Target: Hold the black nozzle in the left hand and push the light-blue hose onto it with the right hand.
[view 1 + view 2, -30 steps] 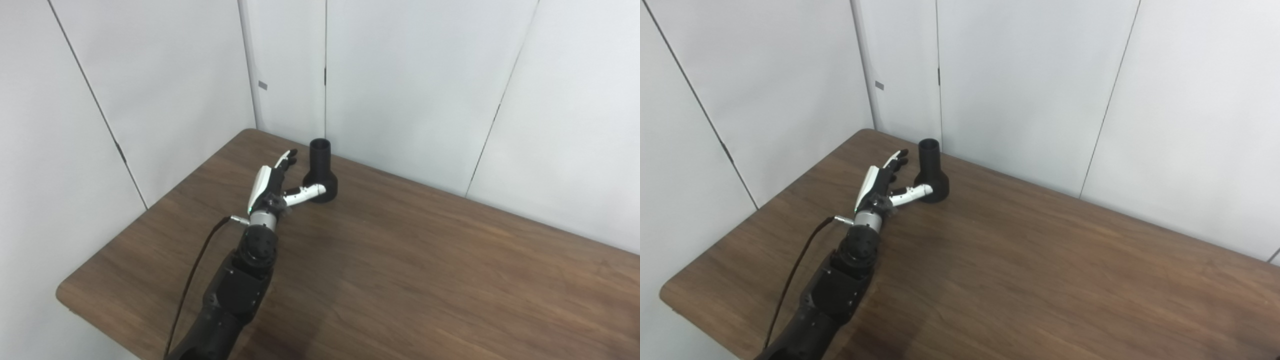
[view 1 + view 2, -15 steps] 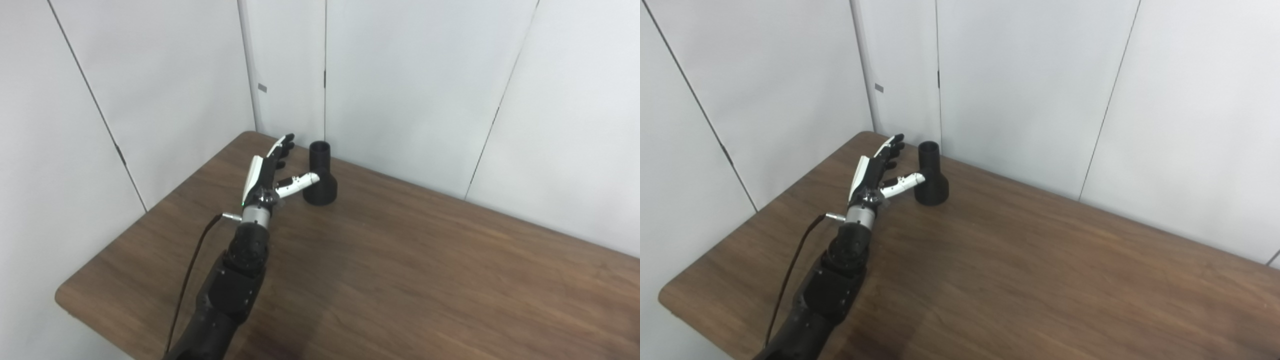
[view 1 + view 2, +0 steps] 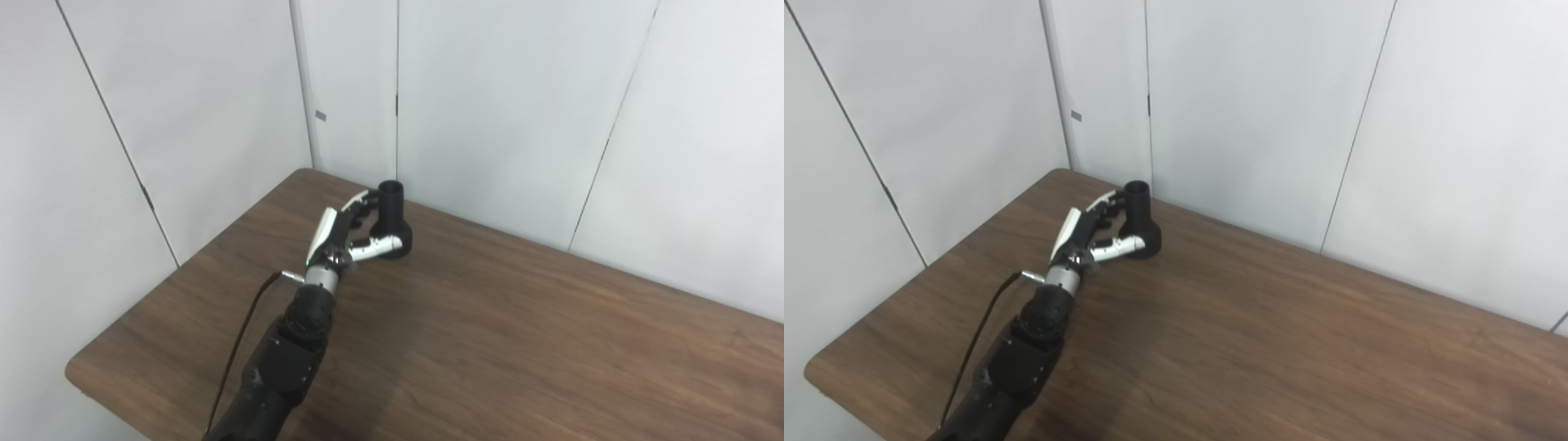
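Note:
The black nozzle stands upright on its wide base near the far left corner of the brown table, narrow neck up. My left hand is open right beside it on its left. The fingers reach up to the neck and the thumb lies across the front of the base; I cannot tell whether they touch it. The same nozzle and left hand show in the right eye view. No light-blue hose and no right hand appear in either view.
White wall panels close off the table just behind the nozzle and along the left side. The table's left corner edge is near my forearm. A dark cable runs along the left arm.
My left hand has come down and to the right, from raised left of the nozzle to close beside it, with the thumb low across the base. The camera view has shifted slightly.

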Tool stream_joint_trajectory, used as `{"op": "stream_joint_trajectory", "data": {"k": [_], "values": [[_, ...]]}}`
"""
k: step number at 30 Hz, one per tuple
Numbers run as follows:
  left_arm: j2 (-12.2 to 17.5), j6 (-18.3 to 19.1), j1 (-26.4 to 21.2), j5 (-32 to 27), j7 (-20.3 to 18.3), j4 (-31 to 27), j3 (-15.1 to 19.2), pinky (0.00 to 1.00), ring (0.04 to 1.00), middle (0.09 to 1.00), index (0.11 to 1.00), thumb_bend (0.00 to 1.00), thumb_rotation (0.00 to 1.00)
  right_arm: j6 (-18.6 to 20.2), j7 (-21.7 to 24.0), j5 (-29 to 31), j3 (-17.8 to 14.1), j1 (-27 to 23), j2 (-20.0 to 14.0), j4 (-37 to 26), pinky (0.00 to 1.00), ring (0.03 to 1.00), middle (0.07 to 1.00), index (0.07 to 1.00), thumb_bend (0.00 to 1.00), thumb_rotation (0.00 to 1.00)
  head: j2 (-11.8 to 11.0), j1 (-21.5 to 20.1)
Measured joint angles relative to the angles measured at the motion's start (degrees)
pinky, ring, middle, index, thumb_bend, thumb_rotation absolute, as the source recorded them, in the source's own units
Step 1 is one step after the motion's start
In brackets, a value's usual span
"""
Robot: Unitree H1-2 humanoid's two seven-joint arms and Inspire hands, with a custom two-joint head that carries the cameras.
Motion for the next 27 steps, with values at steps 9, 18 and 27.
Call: {"op": "stream_joint_trajectory", "data": {"k": [9,18,27], "values": [[0.74,0.13,-1.49,1.15,0.22,3.90,-0.33,0.90,0.922,0.908,0.943,1.00,0.37,0.02,-0.13,-0.05,-0.01,0.10,0.08,-0.21,0.40,0.529,0.556,0.487,0.50,0.18,0.18,-0.35],[1.86,-2.13,-4.48,0.05,0.16,9.48,0.03,0.90,0.938,0.932,0.960,1.00,0.36,1.17,-0.20,0.09,-0.20,0.62,0.08,-0.88,0.40,0.529,0.556,0.488,0.50,0.18,0.09,-0.79],[3.00,-2.26,-4.94,-1.15,-1.38,10.96,-0.71,0.89,0.918,0.918,0.950,1.00,0.30,1.18,-0.12,0.35,-0.19,0.93,0.11,-1.23,0.40,0.529,0.556,0.487,0.50,0.18,0.44,-1.49]]}}
